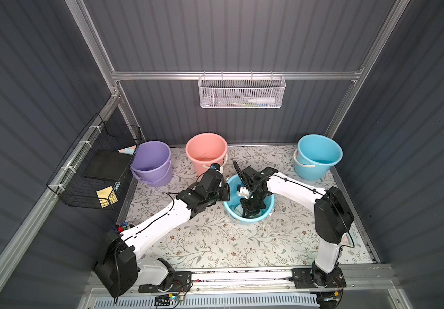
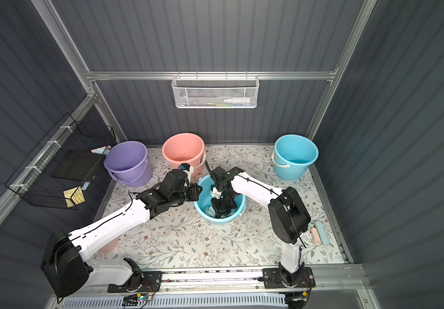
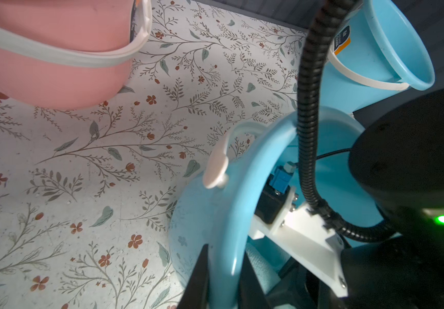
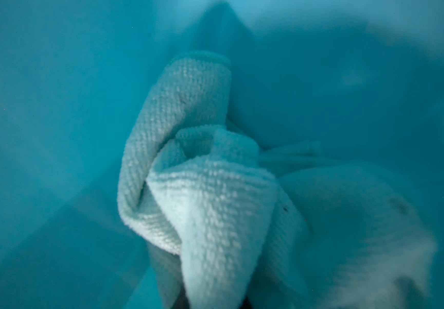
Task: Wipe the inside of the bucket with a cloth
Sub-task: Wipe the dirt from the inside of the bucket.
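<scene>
A small blue bucket (image 1: 245, 220) (image 2: 219, 220) stands mid-table on the floral mat. My left gripper (image 1: 227, 191) (image 2: 198, 191) is shut on its left rim. In the left wrist view, the black fingers (image 3: 202, 278) straddle the rim (image 3: 242, 187), one outside and one inside. My right gripper (image 1: 251, 212) (image 2: 222, 212) reaches down inside the bucket, shut on a bunched white cloth (image 4: 188, 160). The cloth lies against the blue inner wall (image 4: 55, 107). Bits of the cloth (image 1: 238, 208) (image 3: 262, 264) show beside the right gripper.
A purple bucket (image 1: 152, 163), a pink bucket (image 1: 206, 152) and a bigger blue bucket (image 1: 318, 156) line the back. A black wire basket (image 1: 95, 166) hangs on the left wall and a white mesh basket (image 1: 242, 92) on the back rail. Small pink and blue items (image 2: 319, 234) lie at the right edge.
</scene>
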### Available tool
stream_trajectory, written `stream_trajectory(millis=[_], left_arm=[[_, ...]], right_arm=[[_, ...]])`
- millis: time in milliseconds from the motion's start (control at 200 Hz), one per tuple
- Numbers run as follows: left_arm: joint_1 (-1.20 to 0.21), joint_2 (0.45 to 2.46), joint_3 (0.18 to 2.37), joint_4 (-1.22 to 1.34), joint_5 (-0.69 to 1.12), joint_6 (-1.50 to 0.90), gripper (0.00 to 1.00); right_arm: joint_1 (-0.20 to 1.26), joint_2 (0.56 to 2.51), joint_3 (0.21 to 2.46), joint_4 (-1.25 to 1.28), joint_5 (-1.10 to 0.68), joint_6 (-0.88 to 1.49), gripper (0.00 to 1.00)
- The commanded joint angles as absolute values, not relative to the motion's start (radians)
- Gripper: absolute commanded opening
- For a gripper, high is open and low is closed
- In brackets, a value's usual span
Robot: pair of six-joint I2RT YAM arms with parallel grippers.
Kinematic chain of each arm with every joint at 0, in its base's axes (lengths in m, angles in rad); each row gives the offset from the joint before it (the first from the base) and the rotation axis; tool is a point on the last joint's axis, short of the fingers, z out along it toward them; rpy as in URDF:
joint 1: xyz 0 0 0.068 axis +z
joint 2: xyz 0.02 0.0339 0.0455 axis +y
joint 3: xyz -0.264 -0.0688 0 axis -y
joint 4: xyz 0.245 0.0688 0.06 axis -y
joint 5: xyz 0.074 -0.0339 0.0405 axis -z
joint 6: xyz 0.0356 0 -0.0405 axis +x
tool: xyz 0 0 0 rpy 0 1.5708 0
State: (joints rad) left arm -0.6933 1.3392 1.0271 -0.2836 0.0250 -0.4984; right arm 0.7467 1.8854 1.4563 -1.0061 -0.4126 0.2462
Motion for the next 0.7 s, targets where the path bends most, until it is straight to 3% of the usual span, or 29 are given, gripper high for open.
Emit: stream_trajectory(millis=[0,265,695], left_arm=[[-0.696,1.307,1.046,-0.207,0.027,-0.497,0.0],[-0.696,1.31,1.047,-0.207,0.026,-0.497,0.0],[-0.695,1.318,1.045,-0.196,0.028,-0.502,0.0]], right_arm=[[0.747,1.932,1.418,-0.972,-0.307,0.302,0.0],[0.749,1.898,1.407,-0.971,-0.216,0.333,0.0],[0.751,1.647,1.396,-0.942,-0.52,0.48,0.0]])
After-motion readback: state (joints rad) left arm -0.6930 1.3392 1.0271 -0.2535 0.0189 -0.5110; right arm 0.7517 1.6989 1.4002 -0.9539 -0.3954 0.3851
